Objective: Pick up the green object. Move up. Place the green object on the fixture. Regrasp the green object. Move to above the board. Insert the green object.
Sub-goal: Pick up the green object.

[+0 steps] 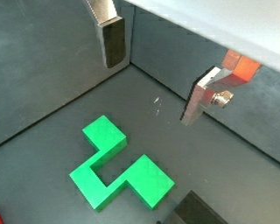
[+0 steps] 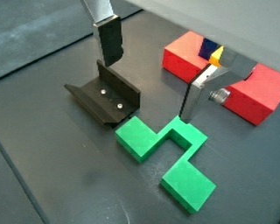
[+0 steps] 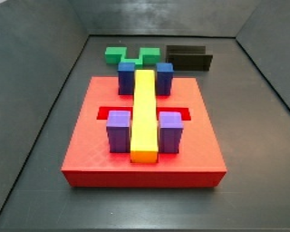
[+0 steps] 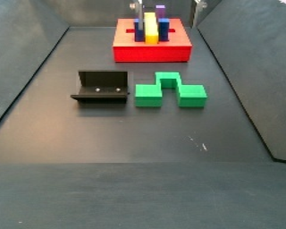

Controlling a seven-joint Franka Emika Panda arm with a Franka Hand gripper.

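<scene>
While no writing shows anywhere, the gripper (image 2: pixel 149 74) hangs spread and empty above the green object (image 2: pixel 168 150); every view also shows the fixture (image 2: pixel 105 96) and the board (image 2: pixel 241 83).

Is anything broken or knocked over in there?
Nothing looks broken or tipped. The green object lies flat on the floor beside the fixture, the board holds its blocks neatly, and the gripper hangs open above.

The gripper (image 2: pixel 149 79) hangs above the floor, its two silver fingers (image 2: pixel 108 39) spread wide apart with nothing between them.
</scene>
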